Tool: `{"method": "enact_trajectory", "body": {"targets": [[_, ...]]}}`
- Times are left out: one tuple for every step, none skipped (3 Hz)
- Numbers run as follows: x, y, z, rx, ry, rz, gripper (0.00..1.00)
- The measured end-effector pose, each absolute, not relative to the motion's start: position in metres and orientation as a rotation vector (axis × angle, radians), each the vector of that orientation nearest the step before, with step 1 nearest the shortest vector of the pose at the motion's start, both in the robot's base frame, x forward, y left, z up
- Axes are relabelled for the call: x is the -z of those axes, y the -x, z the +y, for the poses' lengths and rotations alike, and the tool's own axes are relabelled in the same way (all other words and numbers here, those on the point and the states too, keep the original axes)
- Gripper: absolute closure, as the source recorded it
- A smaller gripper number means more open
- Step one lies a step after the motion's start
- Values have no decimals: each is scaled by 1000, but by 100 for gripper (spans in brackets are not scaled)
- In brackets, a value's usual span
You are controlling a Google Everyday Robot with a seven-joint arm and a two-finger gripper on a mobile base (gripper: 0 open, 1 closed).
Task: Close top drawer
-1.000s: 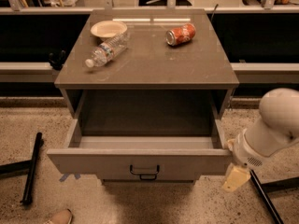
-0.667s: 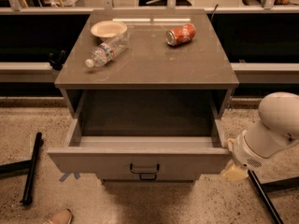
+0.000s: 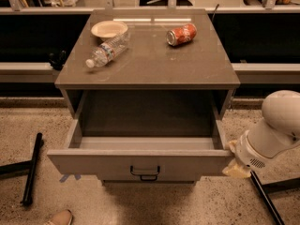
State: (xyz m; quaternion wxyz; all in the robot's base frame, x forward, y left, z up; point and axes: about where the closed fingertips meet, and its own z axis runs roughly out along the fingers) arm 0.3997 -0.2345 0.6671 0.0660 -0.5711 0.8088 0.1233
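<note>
The top drawer (image 3: 93, 165) of the grey-taupe cabinet is pulled far out and shows an empty inside. Its flat front faces me, with a small dark loop handle (image 3: 145, 171) at the centre. My gripper (image 3: 233, 168), on a white arm coming from the right, is at the right end of the drawer front, touching or almost touching its corner. The lower drawers are mostly hidden under the open one.
On the cabinet top (image 3: 150, 64) lie a cream bowl (image 3: 108, 29), a plastic bottle (image 3: 107, 49) on its side and a crushed red can (image 3: 181, 34). A black bar (image 3: 32, 168) lies on the floor at left, another (image 3: 265, 198) under my arm. A shoe (image 3: 58, 217) is at bottom left.
My gripper has barely moved and is still at the drawer's right corner. The drawer stands about as far out as before.
</note>
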Motion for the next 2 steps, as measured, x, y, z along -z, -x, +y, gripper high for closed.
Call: {"method": "enact_trajectory", "body": {"targets": [[-669, -400, -235, -372, 1723, 2439, 82], [-671, -400, -235, -372, 1723, 2439, 59]]}}
